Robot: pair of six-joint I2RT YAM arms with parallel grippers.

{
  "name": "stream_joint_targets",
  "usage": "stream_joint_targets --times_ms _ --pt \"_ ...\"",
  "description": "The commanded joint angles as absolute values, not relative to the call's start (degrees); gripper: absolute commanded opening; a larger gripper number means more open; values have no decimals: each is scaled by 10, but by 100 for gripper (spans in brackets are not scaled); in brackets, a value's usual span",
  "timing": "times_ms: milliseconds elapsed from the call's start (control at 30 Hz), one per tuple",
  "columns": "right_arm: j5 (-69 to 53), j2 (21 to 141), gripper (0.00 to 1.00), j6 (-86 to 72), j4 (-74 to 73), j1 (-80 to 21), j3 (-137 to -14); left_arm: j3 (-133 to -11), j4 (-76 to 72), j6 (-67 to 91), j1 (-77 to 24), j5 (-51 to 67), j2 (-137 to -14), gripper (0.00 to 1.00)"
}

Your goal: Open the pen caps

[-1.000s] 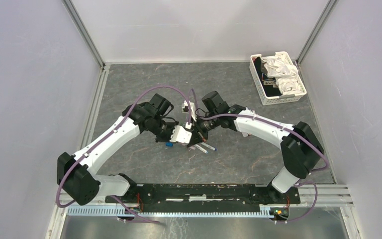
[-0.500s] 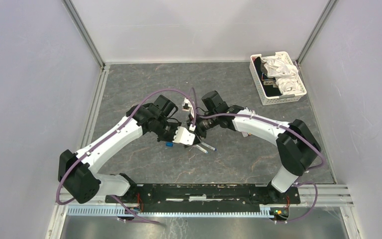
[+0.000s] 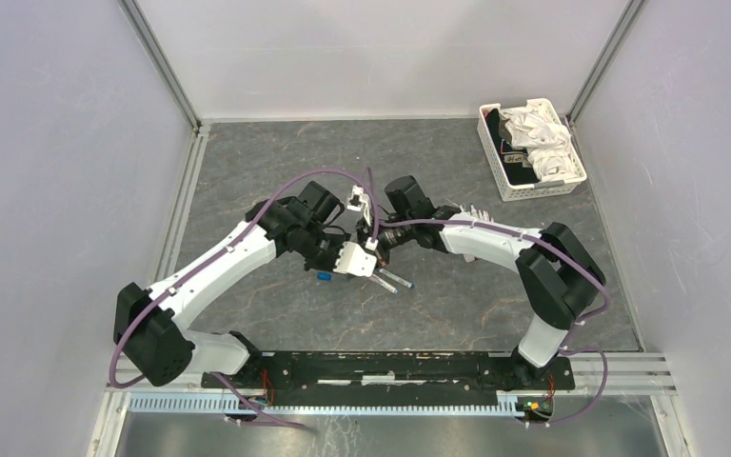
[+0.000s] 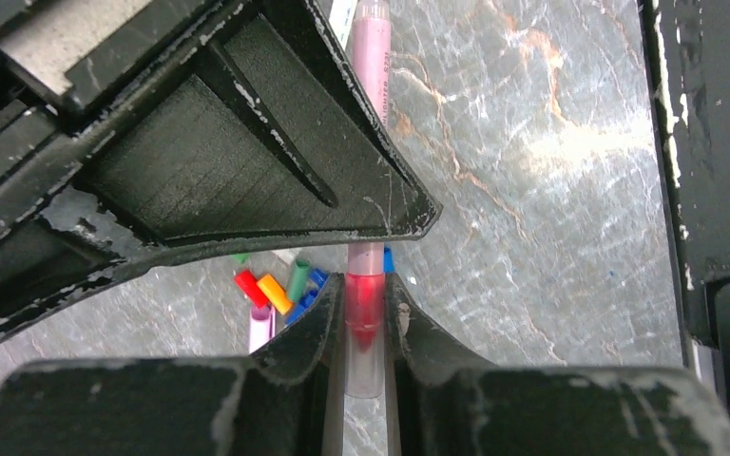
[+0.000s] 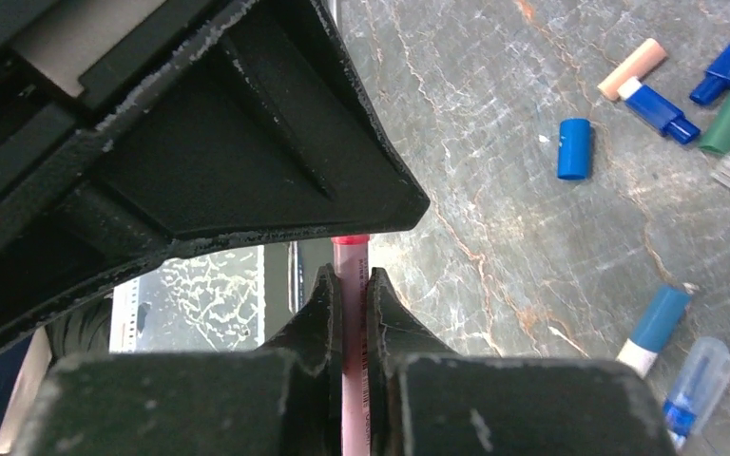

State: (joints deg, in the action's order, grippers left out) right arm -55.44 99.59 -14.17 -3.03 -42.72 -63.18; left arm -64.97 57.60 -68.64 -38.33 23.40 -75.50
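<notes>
A pink pen (image 4: 371,85) is held in the air between my two grippers. My left gripper (image 4: 365,282) is shut on its translucent cap (image 4: 365,328), with the red tip showing inside. My right gripper (image 5: 349,275) is shut on the pink barrel (image 5: 351,380). The two grippers meet tip to tip over the table's middle (image 3: 369,248). Loose pen caps lie below: red (image 4: 251,287), orange (image 4: 274,293), green (image 4: 297,278), and a blue one (image 5: 574,148) on its own.
More pens and pen parts lie on the grey table to the right: a blue-capped pen (image 5: 656,328), a clear cap (image 5: 699,385), a peach piece (image 5: 633,68). A white slotted basket (image 3: 519,190) holding crumpled cloth stands at the far right corner.
Both arms have barely moved, the pen still between them. The grippers remain tip to tip.
</notes>
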Motion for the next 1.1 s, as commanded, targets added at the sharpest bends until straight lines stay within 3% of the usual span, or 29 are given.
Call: stream_joint_targets --times_ms 0,167,367,767,967,1067 --pt "-496 958 0 -95 -108 -395 -589 -662 580 -708 -360 185 -757 2" --pt "-449 925 0 -42 -171 -369 -538 -694 591 -770 -246 181 -792 2" --pt "-402 900 0 -9 -215 -328 -531 -650 532 -744 -227 180 -807 2" --pt "-11 876 2 -63 -160 -261 -506 -566 461 -672 -233 233 -837 2" --pt "68 895 6 -74 -118 -260 -501 -552 419 -635 -248 239 -849 4" --pt "80 897 18 -78 -103 -260 -495 -554 406 -623 -255 235 -865 7"
